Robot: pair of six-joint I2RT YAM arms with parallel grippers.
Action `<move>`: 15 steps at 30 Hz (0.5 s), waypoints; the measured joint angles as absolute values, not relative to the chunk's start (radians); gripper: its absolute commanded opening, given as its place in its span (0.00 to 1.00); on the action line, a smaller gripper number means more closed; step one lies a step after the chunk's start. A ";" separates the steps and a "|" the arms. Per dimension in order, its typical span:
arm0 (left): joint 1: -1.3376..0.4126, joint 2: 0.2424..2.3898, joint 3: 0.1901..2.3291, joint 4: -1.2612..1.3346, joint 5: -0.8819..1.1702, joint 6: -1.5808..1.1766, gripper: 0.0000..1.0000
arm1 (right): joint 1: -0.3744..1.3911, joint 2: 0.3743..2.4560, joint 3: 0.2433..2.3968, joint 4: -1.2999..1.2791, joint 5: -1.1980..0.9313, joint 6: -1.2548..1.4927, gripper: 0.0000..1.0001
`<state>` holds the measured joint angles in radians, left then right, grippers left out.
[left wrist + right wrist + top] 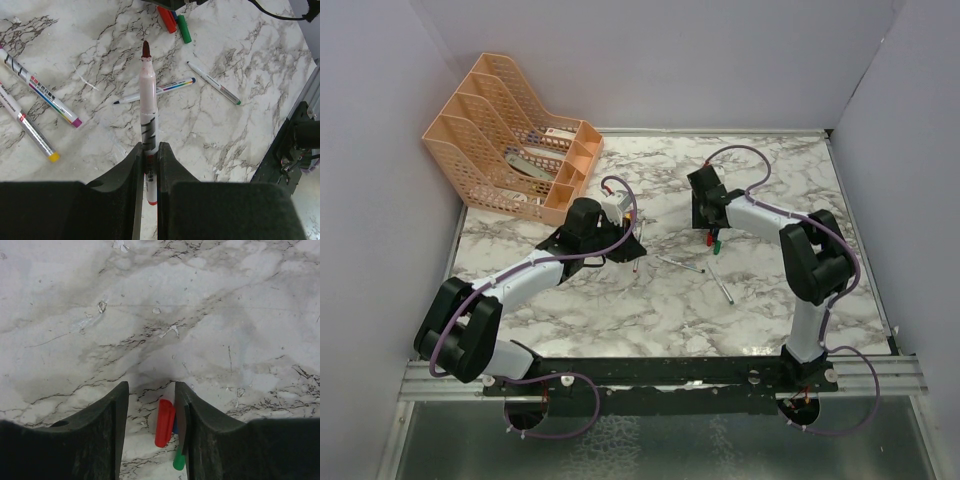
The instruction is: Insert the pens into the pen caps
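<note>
My left gripper (pixel 148 147) is shut on a white pen (pixel 148 95) with a dark red tip, which points away above the marble. It shows in the top view (pixel 628 250) left of centre. My right gripper (pixel 150 390) is open and low over the table, with the red cap (pixel 165 422) lying between its jaws close to the right finger. The green cap (pixel 179 460) and a sliver of the blue cap (pixel 175 426) lie partly hidden by that finger. In the top view my right gripper (pixel 708 228) stands over the caps (pixel 713 241).
A blue-tipped pen (pixel 155 91) and a green-tipped pen (pixel 214 84) lie between the arms. Pens with a purple end (pixel 40 90) and a yellow end (pixel 30 132) lie to the left. An orange file tray (pixel 515 150) stands at the back left, with walls all round.
</note>
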<state>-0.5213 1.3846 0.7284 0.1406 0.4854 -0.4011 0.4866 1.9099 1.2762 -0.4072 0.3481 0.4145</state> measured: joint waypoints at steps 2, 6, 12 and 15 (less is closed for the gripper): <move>-0.521 1.385 0.728 0.141 0.485 -0.401 0.00 | 0.482 1.916 1.276 -0.406 0.345 0.413 0.42; -0.521 1.385 0.728 0.141 0.485 -0.401 0.00 | 0.476 1.922 1.276 -0.402 0.339 0.413 0.43; -0.521 1.385 0.728 0.141 0.485 -0.402 0.00 | 0.476 1.922 1.260 -0.387 0.322 0.413 0.42; -0.521 1.385 0.728 0.141 0.485 -0.402 0.00 | 0.476 1.922 1.242 -0.385 0.313 0.416 0.42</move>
<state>-0.5213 1.3846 0.7284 0.1406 0.4854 -0.4015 0.4759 1.9217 1.2415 -0.3851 0.3130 0.4156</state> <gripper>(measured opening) 0.125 0.424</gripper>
